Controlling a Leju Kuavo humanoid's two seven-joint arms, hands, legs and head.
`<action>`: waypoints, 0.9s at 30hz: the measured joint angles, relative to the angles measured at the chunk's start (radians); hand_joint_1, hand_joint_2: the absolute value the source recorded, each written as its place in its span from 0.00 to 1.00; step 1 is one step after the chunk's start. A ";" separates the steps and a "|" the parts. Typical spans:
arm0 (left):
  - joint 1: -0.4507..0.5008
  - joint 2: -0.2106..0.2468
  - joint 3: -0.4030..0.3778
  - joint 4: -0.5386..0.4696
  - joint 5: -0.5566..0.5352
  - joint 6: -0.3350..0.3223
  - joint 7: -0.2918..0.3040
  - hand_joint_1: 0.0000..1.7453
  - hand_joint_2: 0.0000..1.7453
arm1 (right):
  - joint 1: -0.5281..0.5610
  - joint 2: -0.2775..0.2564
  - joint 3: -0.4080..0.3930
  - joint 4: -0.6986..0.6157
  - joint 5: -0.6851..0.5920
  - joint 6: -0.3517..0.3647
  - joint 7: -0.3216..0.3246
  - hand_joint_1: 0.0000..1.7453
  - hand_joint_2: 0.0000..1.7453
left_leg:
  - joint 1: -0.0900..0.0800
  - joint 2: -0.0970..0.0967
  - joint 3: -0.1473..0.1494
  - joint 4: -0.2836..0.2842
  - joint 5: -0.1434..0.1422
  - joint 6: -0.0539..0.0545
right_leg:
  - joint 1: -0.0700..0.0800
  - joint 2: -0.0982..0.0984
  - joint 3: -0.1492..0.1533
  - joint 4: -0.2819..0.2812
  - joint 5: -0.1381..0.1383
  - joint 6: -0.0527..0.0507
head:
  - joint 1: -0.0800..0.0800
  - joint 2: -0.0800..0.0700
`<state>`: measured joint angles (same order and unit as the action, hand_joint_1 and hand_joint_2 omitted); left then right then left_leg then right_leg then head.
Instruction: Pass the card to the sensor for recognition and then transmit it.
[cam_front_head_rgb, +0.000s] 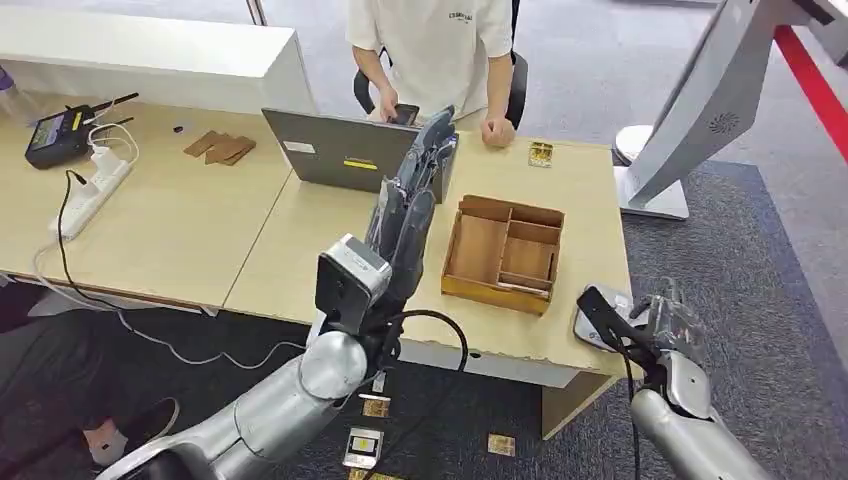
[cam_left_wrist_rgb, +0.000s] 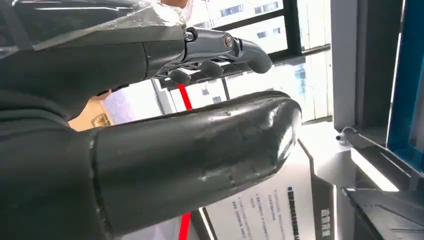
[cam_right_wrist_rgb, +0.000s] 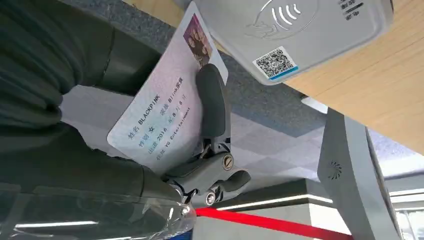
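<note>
Right hand (cam_right_wrist_rgb: 210, 150) pinches card (cam_right_wrist_rgb: 165, 115) just beside sensor (cam_right_wrist_rgb: 295, 30); left hand (cam_front_head_rgb: 410, 215) raised, fingers straight, holding nothing; wooden tray (cam_front_head_rgb: 503, 252) between them.

Pale bluish-white card (cam_right_wrist_rgb: 167, 112) with dark print and a small colour portrait, a dark grey finger (cam_right_wrist_rgb: 212, 107) across it; beyond the fingertip, a light grey sensor (cam_right_wrist_rgb: 300, 35) bearing white arcs and a black-and-white code.

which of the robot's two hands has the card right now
The right hand holds the card, pinched close beside the white sensor at the table's corner. The left hand is raised above the table, fingers straight, holding nothing.
</note>
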<state>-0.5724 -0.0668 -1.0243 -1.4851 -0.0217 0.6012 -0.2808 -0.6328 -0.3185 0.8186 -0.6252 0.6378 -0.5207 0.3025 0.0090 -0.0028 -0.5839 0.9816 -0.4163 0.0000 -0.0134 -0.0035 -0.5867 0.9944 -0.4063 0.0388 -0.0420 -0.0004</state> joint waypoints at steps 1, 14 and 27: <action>0.000 0.000 0.000 0.000 0.000 0.000 0.000 0.00 0.00 | 0.000 0.000 0.000 0.000 -0.001 0.000 0.000 1.00 1.00 | 0.000 0.000 0.000 0.000 0.000 0.000 | 0.000 0.000 0.000 0.000 0.000 0.000 | 0.000 0.000; -0.001 -0.006 -0.002 0.006 0.009 -0.014 -0.012 0.00 0.00 | -0.038 -0.018 -0.023 -0.063 0.008 -0.030 0.043 1.00 1.00 | 0.000 0.000 0.000 0.000 0.000 0.000 | 0.000 0.000 0.000 0.000 0.000 0.000 | 0.000 0.000; -0.011 -0.025 -0.008 0.033 0.047 -0.026 -0.052 0.00 0.00 | -0.128 -0.032 -0.047 -0.250 0.106 -0.026 0.076 1.00 1.00 | 0.000 0.001 0.000 0.000 0.000 0.000 | 0.000 0.000 0.000 0.000 0.000 0.000 | 0.000 0.000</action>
<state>-0.5836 -0.0916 -1.0323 -1.4523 0.0256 0.5749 -0.3327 -0.7604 -0.3502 0.7721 -0.8748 0.7439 -0.5466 0.3788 0.0090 -0.0022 -0.5838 0.9817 -0.4163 0.0000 -0.0133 -0.0031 -0.5870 0.9945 -0.4062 0.0388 -0.0423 -0.0004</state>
